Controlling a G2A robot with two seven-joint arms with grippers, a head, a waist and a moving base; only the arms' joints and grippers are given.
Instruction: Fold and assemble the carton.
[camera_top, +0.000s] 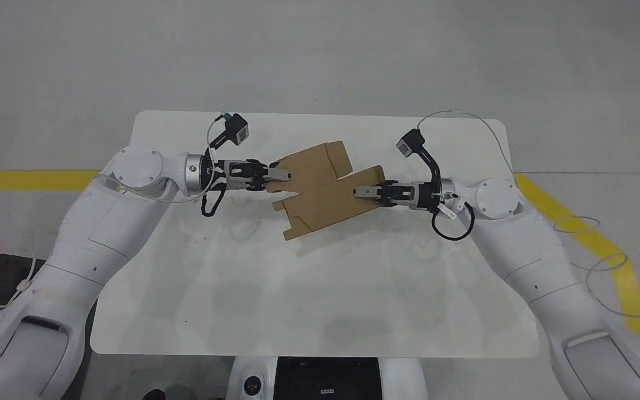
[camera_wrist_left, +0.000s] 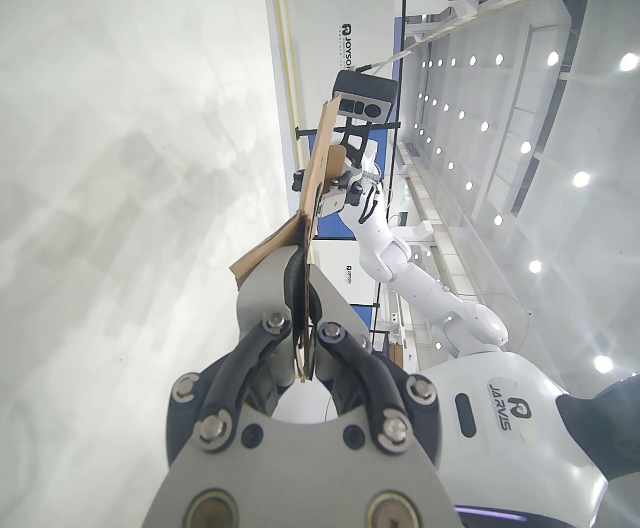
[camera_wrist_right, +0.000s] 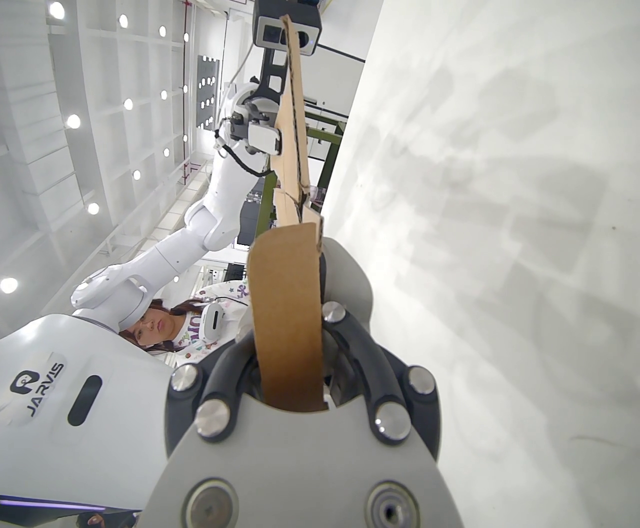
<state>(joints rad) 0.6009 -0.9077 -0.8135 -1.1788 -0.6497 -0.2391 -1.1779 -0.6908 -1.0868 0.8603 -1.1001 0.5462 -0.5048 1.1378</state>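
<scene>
**Top view, centre:** I am holding the unfolded carton (camera_top: 318, 187) over the counter (camera_top: 300, 300), left tool (camera_top: 284, 177) and right tool (camera_top: 360, 190) clamping opposite edges.
**Left wrist view:** gripping an edge.
**Right wrist view:** pinching a flap.
**Next, I judge:** folding panels along creases.

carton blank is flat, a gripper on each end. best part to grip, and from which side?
By its outer flaps, from the two opposite ends. The carton is a thin flat sheet roughly level over the table, so only its edges fit the jaws. The left gripper and right gripper are each lined up along its plane, shut across its thickness.
</scene>
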